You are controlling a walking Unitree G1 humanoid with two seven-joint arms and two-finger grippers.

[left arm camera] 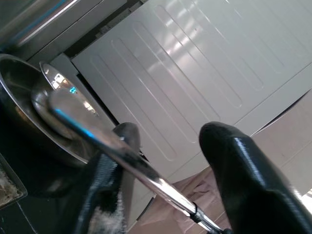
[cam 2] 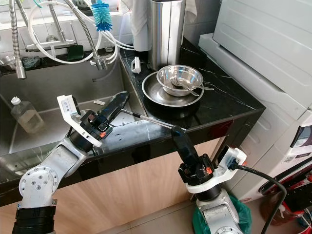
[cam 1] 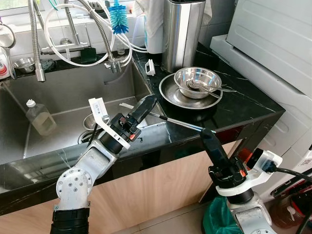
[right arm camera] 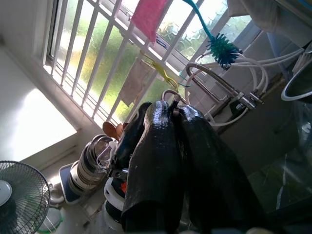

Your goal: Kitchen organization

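While no brand or writing can be read on anything here, the white tag on the left wrist carries small marks too blurred to make out; same for the label on the bottle standing in the sink.

Black stone counter runs right from the sink; its near edge is a bare strip; its right end stops beside a white appliance. On the counter, far from the edge: steel plate with a steel bowl on it, a fork in the bowl; tall steel canister behind them; blue bottle brush hangs over the tap hoses.

A long thin metal rod, the utensil handle, is slantwise in the air above the counter's near edge, between the two grippers.

Left gripper: arm bent up from low left, forearm crossing the sink's near rim, fingers pointing right and far toward the plate; in the left wrist view the fingers stand parted with the handle passing between them, resting against one finger; not clamped.

Right gripper: arm rises from below the counter front, fingers pointing up, tips at the counter's near edge, just at the handle's right end; in the right wrist view the fingers are pressed together; whether they pinch the handle cannot be told.

Green bag on the floor by the right arm.
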